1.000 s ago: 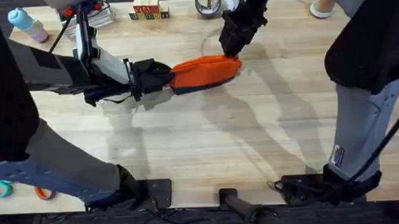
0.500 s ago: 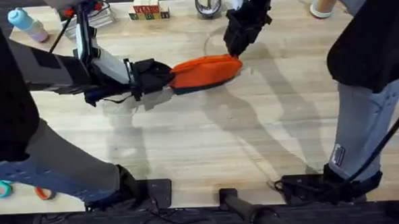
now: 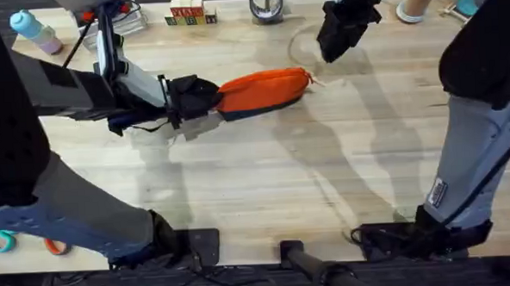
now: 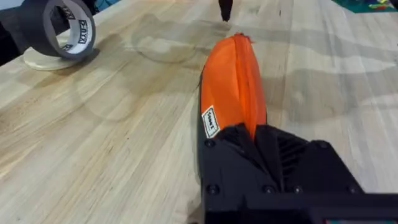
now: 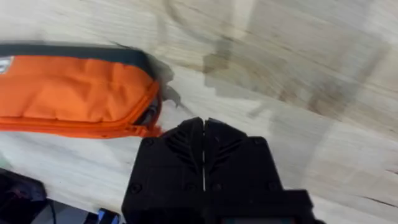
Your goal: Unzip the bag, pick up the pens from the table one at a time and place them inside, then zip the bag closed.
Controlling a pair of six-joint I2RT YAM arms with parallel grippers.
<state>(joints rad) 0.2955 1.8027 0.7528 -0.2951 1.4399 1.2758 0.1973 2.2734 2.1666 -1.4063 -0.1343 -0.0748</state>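
Pale plank tabletop (image 3: 265, 186): orange pencil pouch (image 3: 263, 90) lies mid-far, zipper up. Left gripper (image 3: 203, 99) clamps pouch's near end. Right gripper (image 3: 337, 41) pinched closed, empty, just beyond far end. Fabric soft, light; likely buckles, so take small pull.

A pinkish bottle with a pale blue top stands at the table's far left corner. Along the far edge sit a row of lettered wooden blocks (image 3: 189, 14), then a roll of black tape (image 3: 267, 4) on a pale disc. Nearer the far right corner stands a tan cup (image 3: 416, 3). The tape roll (image 4: 59, 32) stands tilted on its disc in the left wrist view.
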